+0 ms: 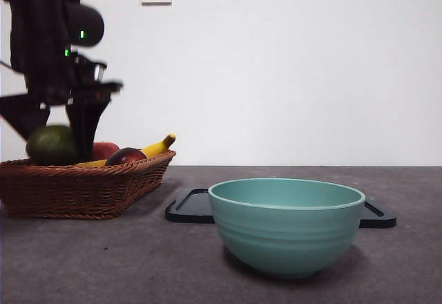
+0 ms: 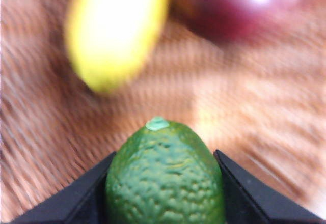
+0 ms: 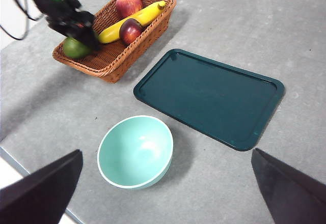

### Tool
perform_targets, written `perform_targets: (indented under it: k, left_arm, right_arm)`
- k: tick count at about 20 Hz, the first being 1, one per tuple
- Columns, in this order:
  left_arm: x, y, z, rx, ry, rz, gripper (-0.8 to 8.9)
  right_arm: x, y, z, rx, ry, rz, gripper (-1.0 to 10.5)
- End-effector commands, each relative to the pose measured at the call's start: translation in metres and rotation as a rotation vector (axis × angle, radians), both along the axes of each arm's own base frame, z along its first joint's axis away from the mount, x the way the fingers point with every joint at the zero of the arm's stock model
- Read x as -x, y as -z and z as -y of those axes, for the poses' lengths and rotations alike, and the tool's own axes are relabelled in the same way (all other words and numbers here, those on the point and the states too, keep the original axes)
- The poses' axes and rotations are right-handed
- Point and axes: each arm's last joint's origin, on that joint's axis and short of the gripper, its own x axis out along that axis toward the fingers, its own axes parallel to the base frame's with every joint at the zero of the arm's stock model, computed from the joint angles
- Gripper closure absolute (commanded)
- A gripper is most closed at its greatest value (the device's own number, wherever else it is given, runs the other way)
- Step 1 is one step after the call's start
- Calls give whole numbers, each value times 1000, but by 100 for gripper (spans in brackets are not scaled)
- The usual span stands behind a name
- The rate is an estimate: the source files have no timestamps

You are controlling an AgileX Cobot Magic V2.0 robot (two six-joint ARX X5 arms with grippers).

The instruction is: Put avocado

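Observation:
The avocado [image 1: 51, 144] is a bumpy dark-green fruit. My left gripper [image 1: 55, 138] is shut on it and holds it just above the wicker basket [image 1: 83, 190] at the far left of the table. In the left wrist view the avocado [image 2: 165, 180] sits between the two black jaws, over the basket weave. From the right wrist view the avocado [image 3: 75, 47] shows at the basket's near end under the left arm. My right gripper [image 3: 163, 193] is open and empty, high above the table.
The basket [image 3: 114, 61] holds a banana [image 3: 133, 20], a red apple [image 3: 128, 3] and a dark red-purple fruit [image 3: 131, 30]. A teal bowl [image 1: 286, 224] stands in the front middle. A dark flat tray [image 3: 209, 96] lies behind it.

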Motion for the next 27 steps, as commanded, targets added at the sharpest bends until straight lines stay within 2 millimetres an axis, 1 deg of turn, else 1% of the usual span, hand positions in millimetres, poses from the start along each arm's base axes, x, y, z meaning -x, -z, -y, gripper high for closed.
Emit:
perform_targets:
  k: [1, 4, 6, 8, 11, 13, 16, 19, 22, 25, 27]
  left_arm:
    - [15, -29, 17, 70, 70, 56, 600]
    - [42, -55, 44, 130, 174, 108, 600]
    - [60, -65, 67, 156, 251, 134, 600]
    - [77, -68, 92, 173, 328, 141, 600]
    - [99, -65, 126, 185, 453, 136, 600]
    - [112, -62, 147, 197, 527, 141, 600]
    - [127, -56, 174, 218, 614, 156, 600]
    - [137, -42, 196, 215, 673, 138, 600]
    - [140, -21, 213, 191, 710, 97, 600]
    - [141, -4, 225, 168, 732, 74, 600]
    - [138, 7, 231, 147, 731, 74, 600]
  right_arm:
    - [1, -6, 0, -7, -6, 24, 316]
    - [1, -6, 0, -7, -6, 24, 316]
    - [1, -6, 0, -7, -6, 24, 316]
    - [1, -6, 0, -7, -6, 24, 316]
    - [1, -6, 0, -7, -6, 24, 316]
    - [1, -6, 0, -7, -6, 24, 316]
    - [1, -6, 0, -7, -6, 24, 316]
    - [1, -6, 0, -8, -6, 24, 316]
    - [1, -6, 0, -8, -6, 24, 316]
    - [1, -6, 0, -8, -6, 24, 316]
    - [1, -6, 0, -7, -6, 24, 316]
